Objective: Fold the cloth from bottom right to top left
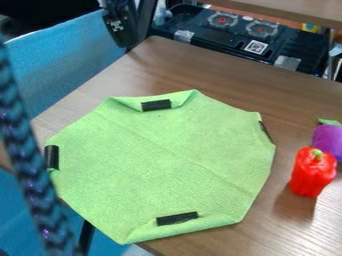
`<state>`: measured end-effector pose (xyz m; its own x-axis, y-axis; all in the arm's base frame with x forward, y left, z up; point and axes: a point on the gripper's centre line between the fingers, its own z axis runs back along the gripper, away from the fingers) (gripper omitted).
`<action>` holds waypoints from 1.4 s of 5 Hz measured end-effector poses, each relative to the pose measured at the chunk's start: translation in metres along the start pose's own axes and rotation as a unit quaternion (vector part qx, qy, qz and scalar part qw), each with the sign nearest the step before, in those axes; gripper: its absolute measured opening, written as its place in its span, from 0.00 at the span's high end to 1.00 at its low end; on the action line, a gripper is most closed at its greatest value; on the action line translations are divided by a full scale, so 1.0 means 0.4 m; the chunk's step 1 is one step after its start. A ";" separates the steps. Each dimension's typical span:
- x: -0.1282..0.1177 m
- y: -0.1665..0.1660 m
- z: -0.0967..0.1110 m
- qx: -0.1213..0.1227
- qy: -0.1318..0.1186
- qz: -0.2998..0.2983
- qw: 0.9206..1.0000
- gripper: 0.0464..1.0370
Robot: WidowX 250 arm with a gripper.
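My gripper (121, 25) hangs at eleven o'clock in the camera view, beyond the far rim of the green cloth (160, 165). I can't tell how far open it is, but it holds nothing. The cloth lies spread on the wooden table (220, 77), mostly flat, a crease slanting from ten o'clock towards four. It bears black strips at twelve (156, 105), two (266, 131), six (177, 218) and nine o'clock (52, 157), and its rim curls over at twelve and six. Off its three o'clock side stands a red pepper (312, 172), with a purple toy (328, 141) just behind.
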<state>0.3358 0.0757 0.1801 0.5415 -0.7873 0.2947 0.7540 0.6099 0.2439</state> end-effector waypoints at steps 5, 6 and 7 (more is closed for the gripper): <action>0.055 -0.110 -0.167 -0.004 0.030 0.137 0.990 0.04; 0.133 -0.153 -0.180 0.037 0.014 0.261 0.965 0.04; 0.227 -0.190 -0.180 0.087 -0.022 0.378 0.921 0.04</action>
<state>0.3545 -0.0486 0.1218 0.8691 -0.1296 0.4774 0.0947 0.9908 0.0966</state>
